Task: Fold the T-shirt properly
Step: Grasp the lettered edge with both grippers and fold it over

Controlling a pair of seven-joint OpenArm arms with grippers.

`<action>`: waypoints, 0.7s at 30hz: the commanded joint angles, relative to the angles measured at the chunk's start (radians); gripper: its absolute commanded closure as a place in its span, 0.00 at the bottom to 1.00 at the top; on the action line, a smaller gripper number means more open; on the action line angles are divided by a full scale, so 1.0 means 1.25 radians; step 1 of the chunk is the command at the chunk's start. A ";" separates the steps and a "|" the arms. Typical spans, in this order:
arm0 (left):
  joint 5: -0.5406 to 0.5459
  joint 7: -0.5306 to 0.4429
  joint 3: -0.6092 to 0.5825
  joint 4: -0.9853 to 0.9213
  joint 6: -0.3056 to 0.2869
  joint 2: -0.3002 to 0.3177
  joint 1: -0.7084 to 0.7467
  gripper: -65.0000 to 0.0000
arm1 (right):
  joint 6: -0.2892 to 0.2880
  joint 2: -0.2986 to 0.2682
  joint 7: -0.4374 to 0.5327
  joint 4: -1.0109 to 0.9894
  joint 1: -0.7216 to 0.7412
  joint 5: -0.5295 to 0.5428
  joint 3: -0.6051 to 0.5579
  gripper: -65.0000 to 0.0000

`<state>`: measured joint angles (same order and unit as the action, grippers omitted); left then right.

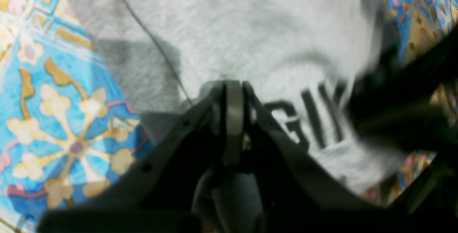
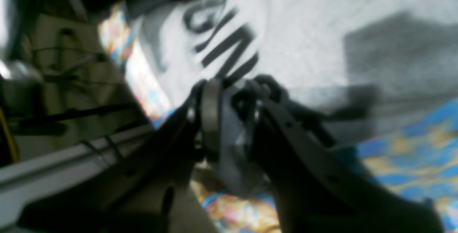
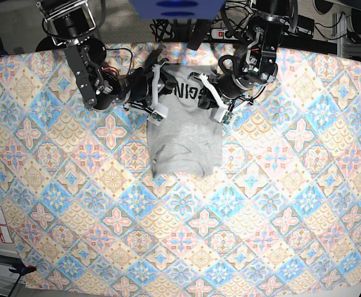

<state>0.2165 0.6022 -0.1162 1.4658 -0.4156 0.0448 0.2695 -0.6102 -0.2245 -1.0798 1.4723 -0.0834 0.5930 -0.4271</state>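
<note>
Grey T-shirt (image 3: 183, 133) lying on patterned tablecloth (image 3: 260, 204), left end effector (image 1: 233, 84) pinched closed on its fabric, right end effector (image 2: 230, 90) clamping its lettered edge.

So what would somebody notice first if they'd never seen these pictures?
Probably the tablecloth, covered all over in bright blue, pink and yellow tiles. Next, the grey T-shirt lying near the far edge, with black letters showing at its top. A black arm pinches that lettered end from each side: the left pincer shut on the cloth, the right pincer gripping it too.
</note>
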 commanded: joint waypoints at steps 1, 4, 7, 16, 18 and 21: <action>-0.014 0.025 -0.002 0.012 0.004 0.002 0.006 1.00 | -0.002 -0.021 -0.010 0.002 0.015 -0.005 0.017 0.84; -0.012 0.028 -0.006 0.038 0.004 0.011 0.018 1.00 | -0.002 -0.041 -0.010 -0.012 0.013 -0.005 0.030 0.84; -0.012 0.031 -0.002 0.069 0.004 0.013 0.028 1.00 | -0.002 -0.053 -0.010 -0.005 0.012 -0.004 0.044 0.84; -0.009 0.031 0.001 0.179 0.004 0.014 0.071 1.00 | -0.002 -0.053 -0.011 0.179 0.007 0.000 0.123 0.84; -0.009 0.031 0.001 0.235 0.004 0.014 0.089 1.00 | -0.002 -0.048 -0.012 0.218 0.007 0.001 0.120 0.84; -0.009 0.031 0.032 0.317 0.004 0.013 0.123 1.00 | -0.002 -0.046 -0.012 0.259 -0.005 0.001 0.119 0.84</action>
<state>0.1963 0.6590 -0.0799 1.8427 -0.4141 0.0616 0.4206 -0.6079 -0.2771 -1.1126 1.7763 -0.1009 0.5793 -0.2832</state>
